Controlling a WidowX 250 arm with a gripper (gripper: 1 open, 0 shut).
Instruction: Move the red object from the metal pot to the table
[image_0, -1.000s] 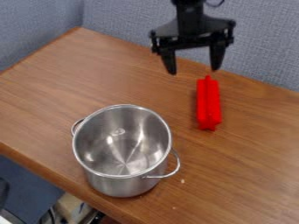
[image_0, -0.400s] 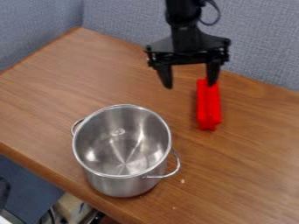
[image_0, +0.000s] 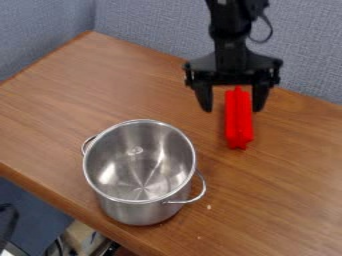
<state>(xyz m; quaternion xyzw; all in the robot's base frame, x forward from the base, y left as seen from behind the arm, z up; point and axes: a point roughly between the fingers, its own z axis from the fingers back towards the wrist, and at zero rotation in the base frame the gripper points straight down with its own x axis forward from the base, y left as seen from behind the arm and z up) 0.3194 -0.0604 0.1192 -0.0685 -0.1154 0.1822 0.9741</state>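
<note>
The red object (image_0: 238, 120), a slim bright red bar, lies flat on the brown wooden table (image_0: 80, 90) to the upper right of the metal pot (image_0: 140, 170). The shiny pot stands empty near the table's front edge, its inside bare. My black gripper (image_0: 234, 97) hangs open just over the far end of the red bar, one finger on each side of it, pointing down. Nothing is held between the fingers.
A grey-blue wall runs behind the table. The table's rounded front edge passes close below and left of the pot, with dark floor beyond it.
The gripper has come down lower in the picture and shifted a little to the right, now straddling the bar's far end. The red bar and the pot have stayed put.
</note>
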